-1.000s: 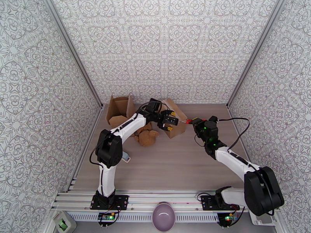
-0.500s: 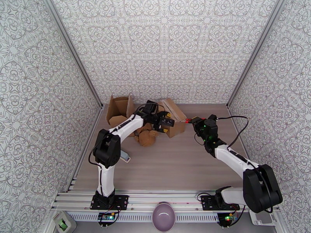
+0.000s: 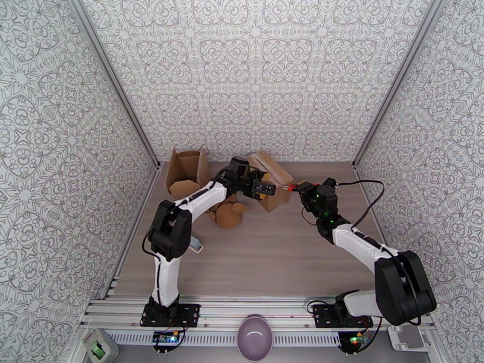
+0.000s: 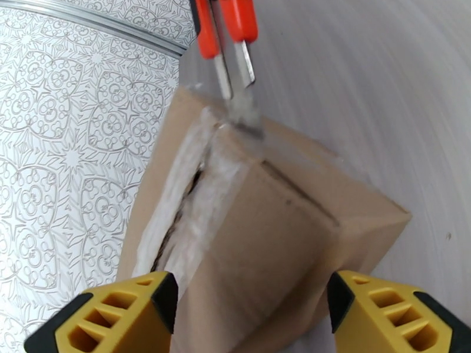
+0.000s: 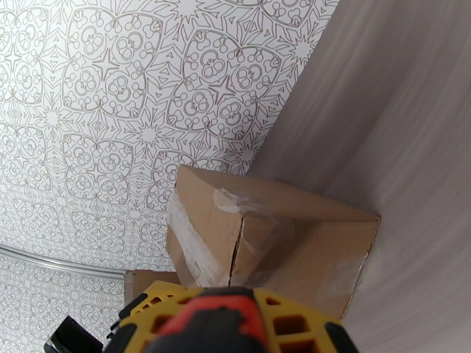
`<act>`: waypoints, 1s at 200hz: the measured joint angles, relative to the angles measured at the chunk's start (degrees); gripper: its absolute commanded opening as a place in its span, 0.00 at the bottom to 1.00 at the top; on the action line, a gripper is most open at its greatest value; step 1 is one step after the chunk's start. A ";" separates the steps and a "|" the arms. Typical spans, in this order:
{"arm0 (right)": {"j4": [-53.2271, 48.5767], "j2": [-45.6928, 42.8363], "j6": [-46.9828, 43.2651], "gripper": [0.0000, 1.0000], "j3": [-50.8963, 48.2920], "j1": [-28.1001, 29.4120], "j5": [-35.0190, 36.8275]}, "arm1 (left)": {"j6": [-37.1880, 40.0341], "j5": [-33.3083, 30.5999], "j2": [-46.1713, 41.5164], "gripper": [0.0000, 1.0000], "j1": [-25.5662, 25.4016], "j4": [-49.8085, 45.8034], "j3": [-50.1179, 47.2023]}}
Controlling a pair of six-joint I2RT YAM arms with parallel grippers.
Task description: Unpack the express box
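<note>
The express box (image 3: pixel 273 178) is a taped brown carton at the back of the table. My left gripper (image 3: pixel 264 190) is closed wide on its near end. In the left wrist view the box (image 4: pixel 265 230) fills the gap between the yellow fingers (image 4: pixel 112 319). My right gripper (image 3: pixel 307 191) is shut on an orange box cutter (image 3: pixel 292 189). The cutter's blade (image 4: pixel 242 101) touches the clear tape at the box's far edge. In the right wrist view the cutter's handle (image 5: pixel 218 316) points at the split tape seam of the box (image 5: pixel 271 242).
A second carton (image 3: pixel 186 169) stands open at the back left against the wall rail. A brown plush toy (image 3: pixel 228 214) lies under the left arm. A small grey object (image 3: pixel 195 244) sits by the left arm's elbow. A purple bowl (image 3: pixel 255 338) rests on the front rail.
The left gripper shifted slightly right and back, and its jaws narrowed onto the box. The box end shifted a little with it. The right arm and cutter barely moved.
</note>
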 measured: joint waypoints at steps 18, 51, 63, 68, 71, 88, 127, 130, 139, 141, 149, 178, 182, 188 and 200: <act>1.18 0.72 0.39 0.00 -0.02 0.09 0.57 | -1.90 0.00 0.00 0.70 -0.81 0.48 0.11; 1.90 0.90 0.20 0.00 -0.04 0.09 0.87 | -6.29 0.00 0.61 0.70 -3.19 2.49 0.94; 1.38 0.07 -0.33 0.00 -0.24 -0.04 0.90 | -8.79 -0.11 1.51 0.70 -4.28 2.93 2.47; 0.74 -0.68 -0.74 0.00 -0.44 -0.17 0.90 | -9.97 -0.28 1.88 0.71 -4.72 2.95 3.37; 0.22 -1.20 -0.83 0.00 -0.57 -0.33 0.81 | -10.78 -0.44 2.12 0.71 -4.98 2.91 3.89; -2.73 -4.90 -2.60 0.00 -1.18 -1.92 0.92 | -15.54 -1.79 2.60 0.74 -5.84 2.73 6.49; -12.17 -10.97 -10.05 0.00 0.04 -5.25 2.99 | -33.07 -6.43 2.71 0.86 -2.99 -1.33 16.90; -13.00 -10.84 -10.73 0.00 0.48 -5.22 3.06 | -34.38 -6.71 2.82 0.86 -2.49 -1.40 17.70; -15.04 -10.23 -12.48 0.00 1.68 -5.22 3.06 | -39.89 -7.80 3.13 0.88 -0.92 -1.53 20.50; -15.50 -10.03 -12.90 0.00 1.97 -5.22 3.08 | -40.76 -7.91 3.15 0.88 -0.61 -1.53 20.94; -17.20 -9.05 -14.64 0.00 3.28 -5.22 3.02 | -45.27 -8.48 3.76 0.88 0.98 -1.90 23.37; -21.73 -5.25 -19.47 0.00 7.89 -5.14 2.23 | -62.42 -9.40 8.94 0.86 7.58 -3.61 33.44; -22.25 -4.76 -20.09 0.00 8.50 -5.09 2.14 | -64.17 -9.38 9.97 0.85 8.33 -4.26 34.99; -23.04 -4.11 -20.94 0.00 9.35 -4.90 2.12 | -67.41 -9.38 12.24 0.84 9.66 -5.99 38.47; -24.33 -2.82 -22.51 0.00 10.99 -4.39 1.95 | -72.50 -9.42 17.55 0.85 11.87 -9.75 46.14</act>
